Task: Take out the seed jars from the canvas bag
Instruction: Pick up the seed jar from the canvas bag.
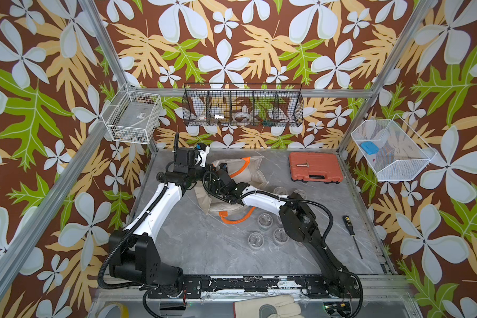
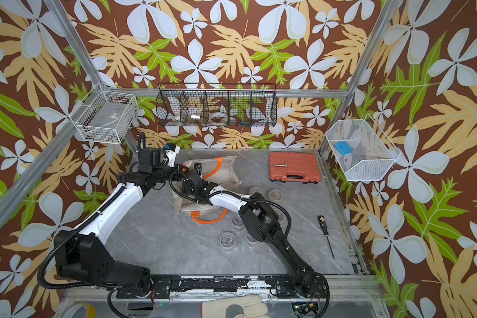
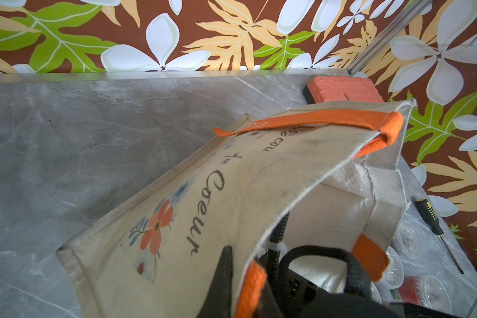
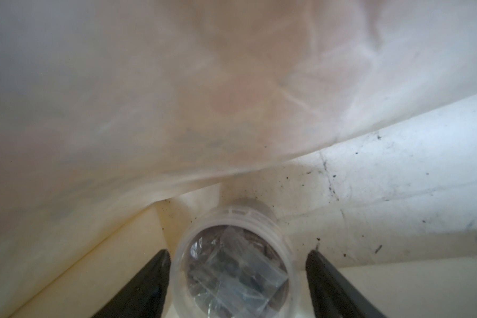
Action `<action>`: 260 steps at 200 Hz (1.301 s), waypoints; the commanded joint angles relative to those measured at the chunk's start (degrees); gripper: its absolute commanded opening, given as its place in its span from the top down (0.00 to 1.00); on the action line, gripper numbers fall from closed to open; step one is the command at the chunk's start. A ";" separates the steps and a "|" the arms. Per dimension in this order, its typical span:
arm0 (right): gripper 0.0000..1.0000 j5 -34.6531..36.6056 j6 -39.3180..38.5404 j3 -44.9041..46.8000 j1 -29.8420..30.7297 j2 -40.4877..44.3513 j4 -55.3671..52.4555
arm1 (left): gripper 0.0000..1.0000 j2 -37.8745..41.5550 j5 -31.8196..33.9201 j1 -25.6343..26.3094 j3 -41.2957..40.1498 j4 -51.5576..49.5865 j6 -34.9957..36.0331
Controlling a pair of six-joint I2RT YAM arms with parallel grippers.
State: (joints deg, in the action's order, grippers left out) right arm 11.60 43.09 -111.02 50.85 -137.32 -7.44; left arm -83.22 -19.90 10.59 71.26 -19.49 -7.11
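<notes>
While left tool (image 3: 238, 275) clamps the canvas bag (image 3: 176, 192) at its rim, right tool (image 4: 238, 252), open, narrowly straddles a seed jar (image 4: 236, 264).

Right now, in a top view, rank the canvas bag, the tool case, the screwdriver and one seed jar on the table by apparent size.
1. canvas bag, though partly covered.
2. orange-red tool case.
3. screwdriver and seed jar: unranked, since one is longer but thin and the other is short but round.

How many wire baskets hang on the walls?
3: a white basket on the left wall, a black basket on the back wall, a mesh basket on the right wall.
</notes>
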 commanded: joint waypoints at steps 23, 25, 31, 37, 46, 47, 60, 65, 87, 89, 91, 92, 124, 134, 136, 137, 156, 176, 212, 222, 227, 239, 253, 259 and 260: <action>0.07 -1.26 0.09 5.33 0.32 3.18 1.71 | 1.00 -1.14 -7.16 -3.15 1.67 3.15 -1.32; 0.07 -1.34 0.00 5.54 0.33 3.37 1.92 | 1.00 -1.15 -7.17 -3.22 1.73 3.16 -1.26; 0.06 -1.35 -0.19 5.81 0.28 3.76 2.32 | 1.00 -1.31 -7.27 -3.29 1.85 3.20 -1.17; 0.05 -1.26 -0.28 5.77 0.30 3.79 2.34 | 1.00 -1.41 -7.54 -3.30 1.96 3.18 -1.08; 0.05 -1.22 -0.38 5.20 0.24 3.51 1.97 | 1.00 -1.67 -8.12 -3.32 2.04 3.30 -1.15; 0.05 -1.22 -0.38 5.11 0.27 3.40 1.89 | 1.00 -1.72 -8.17 -3.31 1.99 3.31 -1.19; 0.05 -1.16 -0.14 4.15 0.23 2.40 1.24 | 1.00 -2.20 -9.04 -3.31 2.03 3.22 -1.32; 0.05 -1.14 0.09 3.77 0.29 2.02 1.08 | 1.00 -2.37 -9.39 -3.36 1.97 3.22 -1.39; 0.05 -1.07 0.91 2.79 0.25 0.79 1.24 | 1.00 -2.98 -10.33 -3.31 2.02 2.93 -1.45; 0.05 -0.97 0.93 2.71 0.29 0.70 1.28 | 1.00 -2.99 -10.33 -3.34 2.01 2.91 -1.49; 0.05 -0.92 0.98 2.67 0.25 0.66 1.29 | 1.00 -3.00 -10.33 -3.33 1.96 2.95 -1.50; 0.05 -0.85 1.01 2.66 0.23 0.57 1.29 | 1.00 -3.00 -10.33 -3.31 1.96 2.96 -1.50; 0.09 0.66 1.68 0.88 0.13 -1.24 0.96 | 1.00 -3.40 -10.42 -3.32 1.95 2.96 -1.68; 0.12 0.97 2.29 0.09 0.04 -1.83 0.52 | 1.00 -3.44 -10.42 -3.32 2.00 2.97 -1.76; 0.13 0.97 2.33 -0.07 -0.03 -1.88 0.44 | 1.00 -3.44 -10.42 -3.30 1.96 2.96 -1.76; 0.13 0.97 2.38 -0.16 -0.04 -1.98 0.42 | 1.00 -3.44 -10.42 -3.30 1.95 3.01 -1.76; 0.19 1.27 2.61 -0.77 -0.22 -2.60 0.37 | 1.00 -3.44 -10.34 -3.31 1.82 2.98 -1.85; 0.22 1.50 1.92 -0.71 -0.23 -2.31 0.80 | 1.00 -3.38 -9.60 -3.31 1.51 2.98 -1.76; 0.11 1.41 0.61 -1.73 -0.23 -2.46 1.73 | 1.00 -3.26 -9.35 -3.34 1.47 3.15 -1.94; 0.11 1.41 0.43 -2.45 -0.23 -2.76 1.56 | 1.00 -3.18 -9.28 -3.34 1.43 3.16 -1.94; 0.11 1.42 0.46 -2.82 -0.23 -2.98 1.38 | 1.00 -3.09 -9.32 -3.32 1.34 3.16 -1.98; 0.14 1.41 0.33 -3.29 -0.23 -3.26 1.54 | 1.00 -2.92 -9.19 -3.38 1.17 3.30 -2.03; 0.21 1.41 0.33 -3.46 -0.23 -3.39 1.90 | 1.00 -2.76 -9.10 -3.34 0.84 3.64 -2.11; 0.23 1.41 0.33 -3.68 -0.23 -3.51 1.84 | 1.00 -2.82 -9.16 -3.34 0.81 3.71 -2.20; 0.24 1.41 0.33 -3.72 -0.23 -3.50 1.83 | 1.00 -2.82 -9.17 -3.32 0.81 3.73 -2.20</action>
State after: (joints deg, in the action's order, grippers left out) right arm 12.45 44.12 -114.02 50.57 -140.40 -6.90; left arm -86.37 -28.38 7.29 72.31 -17.43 -8.88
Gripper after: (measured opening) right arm 0.804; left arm 0.103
